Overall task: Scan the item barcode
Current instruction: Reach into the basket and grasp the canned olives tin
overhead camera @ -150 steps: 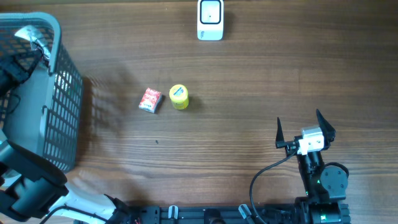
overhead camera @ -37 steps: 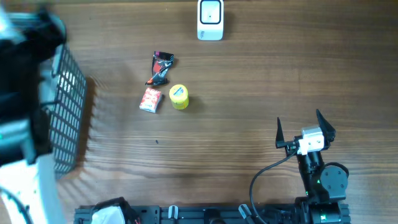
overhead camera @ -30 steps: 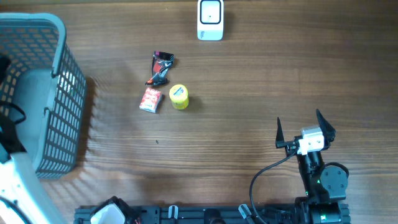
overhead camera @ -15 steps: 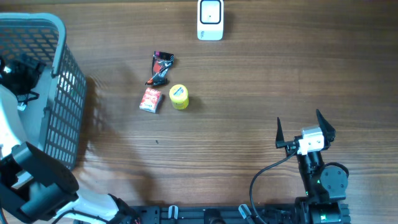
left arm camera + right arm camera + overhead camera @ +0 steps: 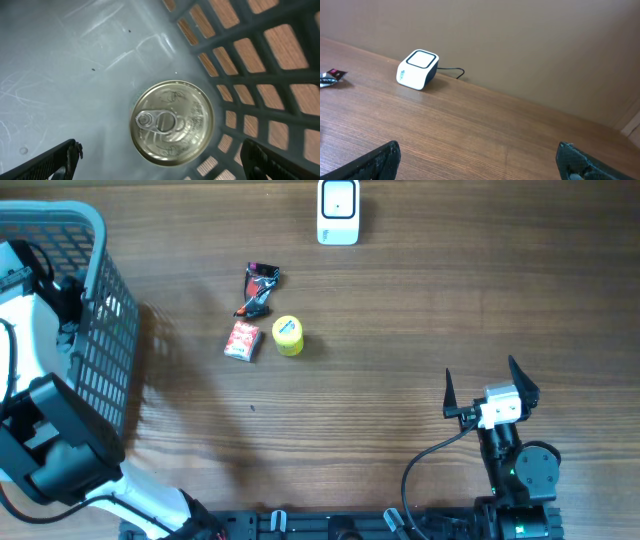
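Soft, even light. The basket casts a faint shadow rightward on the counter. The can lid glints.

Tin can: gold lid with ring pull facing up, standing upright on the floor of the grey basket, close against its mesh wall.
Barcode scanner: small white box with dark-framed top window, upright at the far edge of the tabletop, cable trailing behind.
Black-and-red wrapper: crumpled, lying flat.
Red packet: flat, slightly skewed, just below the wrapper.
Yellow round container: just beside the packet, apart from it.
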Motion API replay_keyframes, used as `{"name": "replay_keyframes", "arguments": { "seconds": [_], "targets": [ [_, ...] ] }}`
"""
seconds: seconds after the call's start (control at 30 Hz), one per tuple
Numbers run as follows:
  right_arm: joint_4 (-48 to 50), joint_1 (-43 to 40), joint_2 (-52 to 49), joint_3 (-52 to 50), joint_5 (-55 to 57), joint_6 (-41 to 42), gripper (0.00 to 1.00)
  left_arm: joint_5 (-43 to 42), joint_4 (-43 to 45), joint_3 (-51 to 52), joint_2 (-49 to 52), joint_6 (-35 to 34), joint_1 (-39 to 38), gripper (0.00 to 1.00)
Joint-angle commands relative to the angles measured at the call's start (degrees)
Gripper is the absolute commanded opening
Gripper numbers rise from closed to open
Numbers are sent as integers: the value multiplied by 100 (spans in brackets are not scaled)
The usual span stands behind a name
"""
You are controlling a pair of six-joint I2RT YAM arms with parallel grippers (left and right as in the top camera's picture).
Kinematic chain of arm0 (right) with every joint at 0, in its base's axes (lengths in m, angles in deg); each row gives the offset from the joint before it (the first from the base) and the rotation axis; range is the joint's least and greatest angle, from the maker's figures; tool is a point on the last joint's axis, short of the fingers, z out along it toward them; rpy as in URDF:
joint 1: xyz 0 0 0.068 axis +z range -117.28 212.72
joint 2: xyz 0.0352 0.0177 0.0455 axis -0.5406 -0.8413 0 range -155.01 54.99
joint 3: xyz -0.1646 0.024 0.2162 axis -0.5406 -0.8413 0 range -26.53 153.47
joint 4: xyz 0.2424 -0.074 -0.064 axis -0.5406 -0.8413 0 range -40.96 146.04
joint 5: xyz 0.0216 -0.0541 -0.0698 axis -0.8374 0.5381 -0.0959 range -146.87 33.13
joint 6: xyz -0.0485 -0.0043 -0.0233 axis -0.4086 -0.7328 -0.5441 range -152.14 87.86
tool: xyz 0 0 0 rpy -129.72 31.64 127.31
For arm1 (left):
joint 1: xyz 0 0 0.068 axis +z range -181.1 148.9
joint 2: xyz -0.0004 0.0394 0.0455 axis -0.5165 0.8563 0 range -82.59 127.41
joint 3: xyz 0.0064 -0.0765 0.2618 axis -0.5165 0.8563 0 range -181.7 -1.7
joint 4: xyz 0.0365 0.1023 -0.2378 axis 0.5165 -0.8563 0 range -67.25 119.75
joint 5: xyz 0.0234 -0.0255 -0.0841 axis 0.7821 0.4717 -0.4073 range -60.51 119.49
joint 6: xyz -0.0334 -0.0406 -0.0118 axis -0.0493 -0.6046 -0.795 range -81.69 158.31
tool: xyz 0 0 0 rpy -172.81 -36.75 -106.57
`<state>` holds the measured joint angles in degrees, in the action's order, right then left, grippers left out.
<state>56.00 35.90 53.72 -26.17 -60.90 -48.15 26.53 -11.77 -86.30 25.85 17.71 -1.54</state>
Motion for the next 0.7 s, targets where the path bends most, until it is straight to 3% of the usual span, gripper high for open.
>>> {"name": "replay_keyframes", "arguments": {
  "seconds": [0.0,0.67],
  "targets": [
    [17,-2,26,-7,-52,-52,100,114,98,-15,195,87,-22,100],
    [17,-2,26,-7,-50,-50,100,90,553,-17,833,85,-280,100]
  ]
}}
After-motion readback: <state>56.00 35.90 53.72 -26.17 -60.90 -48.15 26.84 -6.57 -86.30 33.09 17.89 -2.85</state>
